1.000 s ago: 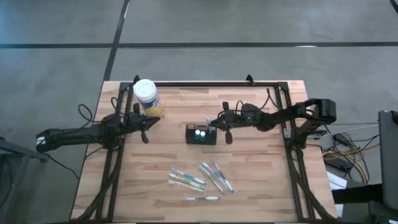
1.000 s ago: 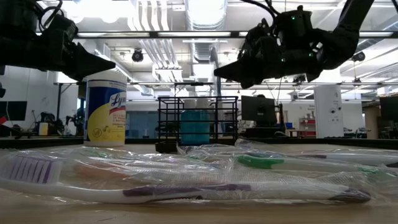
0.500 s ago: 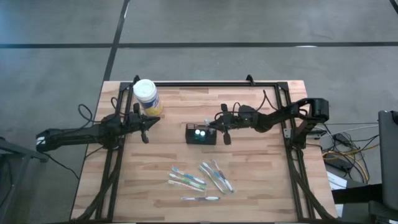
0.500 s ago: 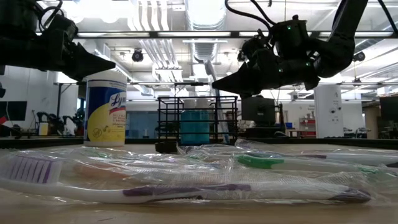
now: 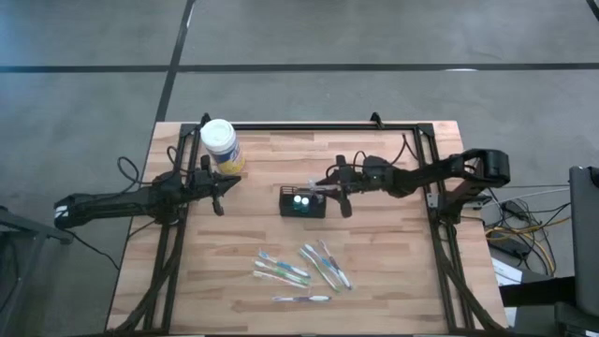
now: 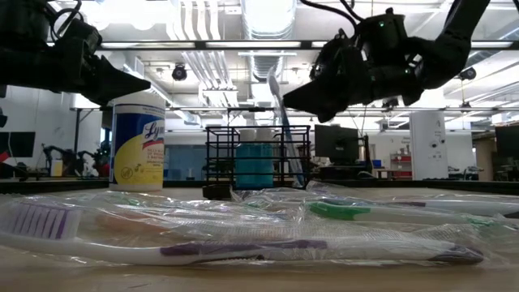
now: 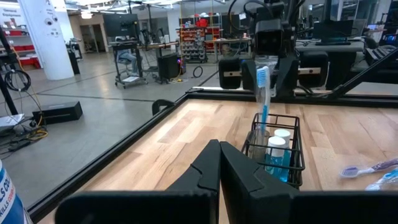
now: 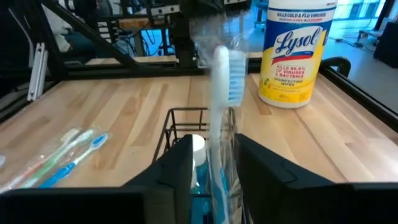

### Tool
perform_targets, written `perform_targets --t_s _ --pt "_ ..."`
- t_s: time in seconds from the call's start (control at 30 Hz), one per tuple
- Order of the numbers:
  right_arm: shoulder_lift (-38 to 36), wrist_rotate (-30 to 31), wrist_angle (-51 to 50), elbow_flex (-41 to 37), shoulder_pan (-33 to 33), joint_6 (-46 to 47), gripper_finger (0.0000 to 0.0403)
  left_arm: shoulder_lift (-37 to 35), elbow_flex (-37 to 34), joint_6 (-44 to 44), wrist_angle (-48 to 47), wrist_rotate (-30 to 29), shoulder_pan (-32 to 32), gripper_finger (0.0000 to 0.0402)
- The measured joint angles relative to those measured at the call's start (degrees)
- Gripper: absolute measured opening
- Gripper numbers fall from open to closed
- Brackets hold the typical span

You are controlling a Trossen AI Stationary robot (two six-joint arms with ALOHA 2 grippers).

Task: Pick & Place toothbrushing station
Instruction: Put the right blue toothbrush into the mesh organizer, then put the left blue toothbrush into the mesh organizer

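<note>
Our right hand (image 5: 326,192) hovers right of centre in the high view, fingers (image 8: 168,171) spread, with a wrapped toothbrush (image 8: 221,93) standing between them in the black caddy (image 5: 302,202) at mid-tabletop (image 5: 393,271). Our left hand (image 5: 218,192), pressed together, waits at left beside the Lysol jar (image 5: 220,143). More toothbrushes (image 5: 299,267) lie lower centre.

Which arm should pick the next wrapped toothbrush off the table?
Right. The right gripper is open beside the caddy, nearer the wrapped toothbrushes; the left gripper is shut, near the Lysol jar.
</note>
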Motion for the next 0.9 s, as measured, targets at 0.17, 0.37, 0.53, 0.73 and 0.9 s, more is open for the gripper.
perform_targets --t_s 0.17,0.37,0.53,0.73,0.9 --pt "-4.06 -0.02 -2.47 0.0 -0.02 0.75 0.0152 0.01 0.4 0.02 0.01 0.02 0.02 0.0007" --pt "-17.48 -0.02 -6.66 -0.04 -0.02 0.64 0.0163 -0.01 0.76 0.07 0.02 0.02 0.01 0.0007" --pt "-36.9 1.11 -19.34 0.0 -0.02 -0.39 0.0146 -0.01 0.76 0.07 -0.01 0.02 0.0 0.0007" --pt "-58.85 5.98 -39.1 -0.76 0.15 -1.44 0.0087 0.01 0.76 0.07 -0.02 0.02 0.01 0.0007" --pt "-70.38 5.86 -40.78 -7.58 0.43 1.01 0.0025 0.01 0.76 0.07 -0.02 0.02 0.01 0.0007"
